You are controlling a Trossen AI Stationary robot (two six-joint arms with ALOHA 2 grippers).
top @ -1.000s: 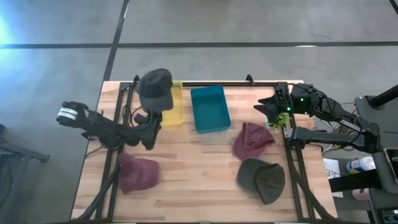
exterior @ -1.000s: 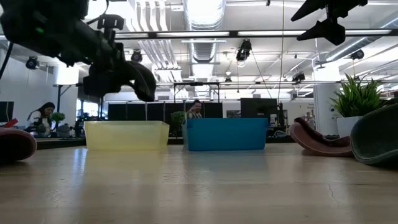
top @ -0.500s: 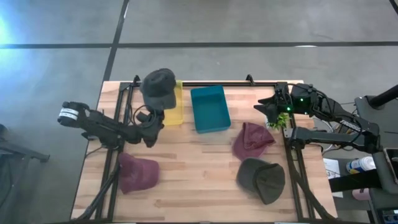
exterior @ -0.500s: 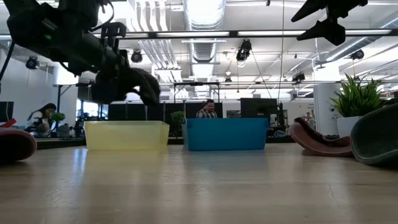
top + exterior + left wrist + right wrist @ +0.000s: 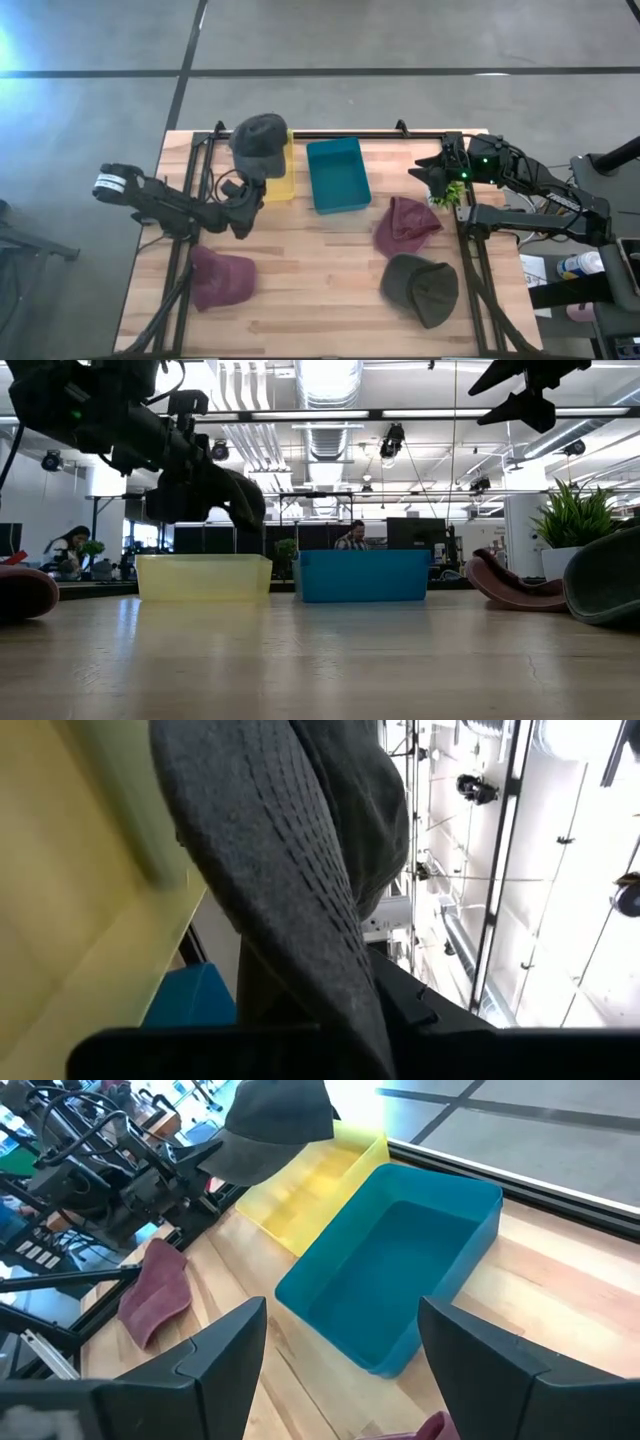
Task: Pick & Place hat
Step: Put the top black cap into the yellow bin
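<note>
One dark grey cap (image 5: 258, 143), brim toward left gripper (image 5: 248, 186) | held clamped above yellow bin (image 5: 283, 178) | right gripper (image 5: 432, 172) parked, fingers apart, empty

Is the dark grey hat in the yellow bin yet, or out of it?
Out: the grey hat hangs above the yellow bin, gripped by the left gripper.

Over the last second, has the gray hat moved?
Yes. The gray hat in the left gripper shifted right, farther over the yellow bin, toward the blue bin.
</note>
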